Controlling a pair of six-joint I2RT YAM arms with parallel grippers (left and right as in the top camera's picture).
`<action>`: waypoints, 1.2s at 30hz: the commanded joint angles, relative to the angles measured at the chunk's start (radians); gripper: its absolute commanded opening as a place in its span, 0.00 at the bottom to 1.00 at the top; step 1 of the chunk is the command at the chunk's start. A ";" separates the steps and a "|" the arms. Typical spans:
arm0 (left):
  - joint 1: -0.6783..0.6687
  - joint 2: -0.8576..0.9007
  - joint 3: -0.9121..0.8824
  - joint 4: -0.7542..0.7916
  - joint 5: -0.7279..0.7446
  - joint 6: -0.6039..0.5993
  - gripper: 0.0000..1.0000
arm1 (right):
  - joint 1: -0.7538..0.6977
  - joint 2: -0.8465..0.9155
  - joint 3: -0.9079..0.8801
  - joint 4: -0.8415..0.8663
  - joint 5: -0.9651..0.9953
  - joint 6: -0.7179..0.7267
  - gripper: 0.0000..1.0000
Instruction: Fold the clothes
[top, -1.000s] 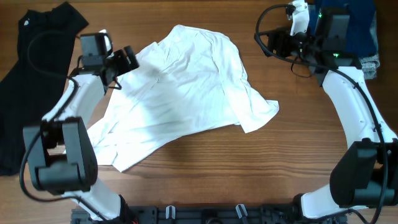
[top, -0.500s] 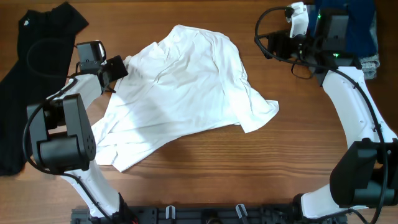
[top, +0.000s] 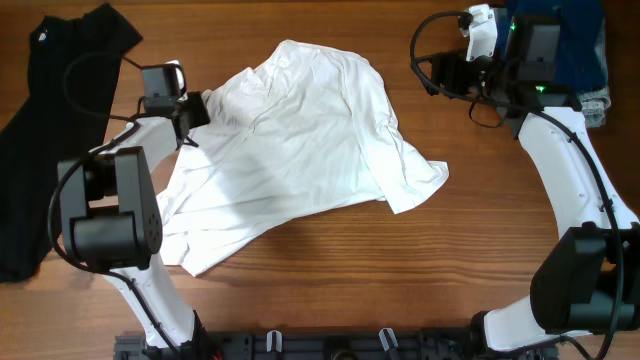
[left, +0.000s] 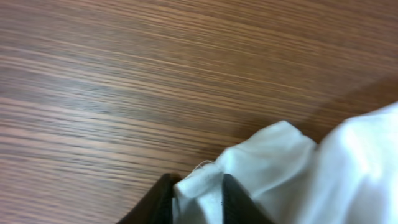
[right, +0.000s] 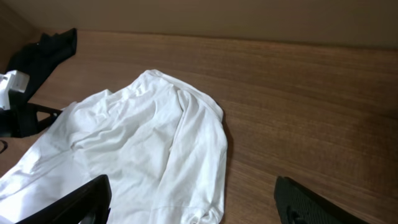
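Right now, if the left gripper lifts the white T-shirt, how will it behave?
The white T-shirt would probably hang limp, since it lies in soft wrinkles. It looks thin, so likely light. The left gripper pinches only a small edge fold, which might slip.

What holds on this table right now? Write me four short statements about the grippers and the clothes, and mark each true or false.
1. The left gripper is shut on an edge of the white T-shirt. True.
2. The right gripper grips a sleeve of the shirt. False: it is open, clear of the shirt, and holds nothing.
3. The shirt is folded into a neat rectangle. False: it lies spread out and rumpled on the table.
4. A black garment lies to the left of the shirt in the overhead view. True.
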 joint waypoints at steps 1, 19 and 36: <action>-0.039 0.056 -0.014 -0.007 0.029 0.000 0.17 | -0.003 0.011 0.023 0.002 0.010 -0.019 0.84; -0.040 -0.083 0.042 0.399 -0.204 -0.025 0.04 | -0.003 0.011 0.023 -0.013 0.010 -0.018 0.84; -0.058 -0.097 0.437 0.387 -0.187 0.027 0.04 | -0.003 0.011 0.023 -0.012 0.010 -0.019 0.84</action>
